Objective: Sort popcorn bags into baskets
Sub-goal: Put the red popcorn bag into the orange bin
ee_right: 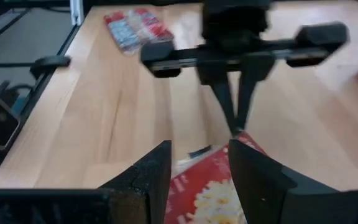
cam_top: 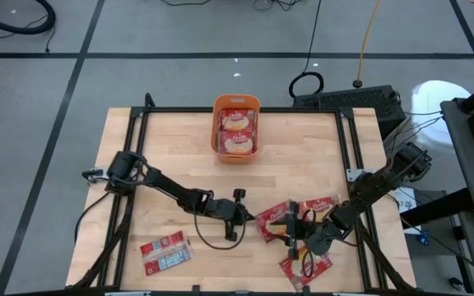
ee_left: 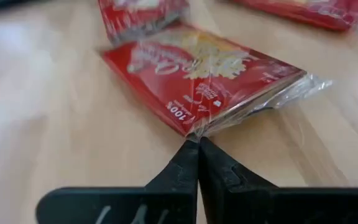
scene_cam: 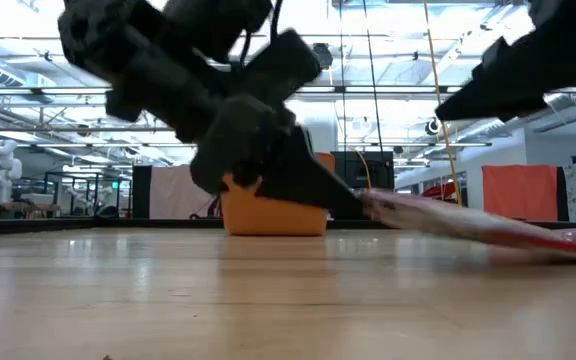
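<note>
High view: two popcorn bags (cam_top: 236,131) already in the orange basket (cam_top: 236,104), several left on the table, left gripper (ee_left: 199,144) pinched shut on one bag's corner (ee_left: 197,68), right gripper (ee_right: 199,163) part-open astride its far end.

Both arms are dark, six-jointed, with black cables trailing from the left arm (cam_top: 171,191). Each gripper carries two tapered, matt black fingers (ee_left: 185,174) on a flat crossbar (ee_right: 241,51).
</note>
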`<move>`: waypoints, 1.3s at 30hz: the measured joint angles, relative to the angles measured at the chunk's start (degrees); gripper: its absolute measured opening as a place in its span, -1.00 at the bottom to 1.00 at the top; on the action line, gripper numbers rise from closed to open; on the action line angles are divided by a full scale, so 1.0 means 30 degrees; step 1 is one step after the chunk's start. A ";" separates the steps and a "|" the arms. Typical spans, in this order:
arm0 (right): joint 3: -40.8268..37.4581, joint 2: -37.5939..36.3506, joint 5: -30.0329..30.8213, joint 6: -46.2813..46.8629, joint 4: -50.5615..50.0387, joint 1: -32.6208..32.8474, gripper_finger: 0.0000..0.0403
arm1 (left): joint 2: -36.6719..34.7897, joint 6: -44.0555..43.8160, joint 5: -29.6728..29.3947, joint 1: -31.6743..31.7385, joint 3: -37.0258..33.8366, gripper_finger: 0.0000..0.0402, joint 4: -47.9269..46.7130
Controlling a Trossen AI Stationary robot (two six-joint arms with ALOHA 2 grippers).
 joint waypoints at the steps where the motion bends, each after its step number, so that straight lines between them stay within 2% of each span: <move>1: 0.0000 -0.0271 -0.0019 -0.0056 -0.0090 -0.0107 -0.25 | -0.0235 0.0433 -0.0318 -0.0140 0.0015 -0.99 -0.0357; 7: 0.0036 -0.2582 -0.1072 -0.0321 -0.1563 -0.1156 -0.25 | -0.1436 0.3207 -0.1981 -0.1107 -0.0029 -0.99 -0.1814; 11: 0.0920 -0.4020 -0.1724 -0.0339 -0.5017 -0.2055 -0.22 | -0.1793 0.5251 -0.2567 -0.1766 -0.0008 -0.99 -0.1973; 16: 0.3356 -0.4430 -0.3780 -0.1524 -0.9879 -0.3415 -0.03 | -0.1839 0.7681 -0.3134 -0.2319 -0.0007 -1.00 -0.1895; 21: 0.5348 -0.4221 -0.7509 -0.2932 -1.3399 -0.5215 0.18 | -0.1839 0.8811 -0.3326 -0.2523 -0.0007 -1.00 -0.1832; 25: 0.5788 -0.4218 -1.0370 -0.4762 -1.3993 -0.6530 0.30 | -0.1839 1.0367 -0.3659 -0.2700 0.0015 -1.00 -0.1407; 29: 0.5981 -0.4082 -1.2010 -0.5556 -1.4581 -0.7785 0.38 | -0.1839 1.0838 -0.3651 -0.2711 0.0014 -1.00 -0.1472; 39: 0.5996 0.0028 -1.7396 -0.5098 -1.4533 -0.9420 0.40 | -0.1839 1.2350 -0.4139 -0.2698 0.0008 -1.00 -0.0547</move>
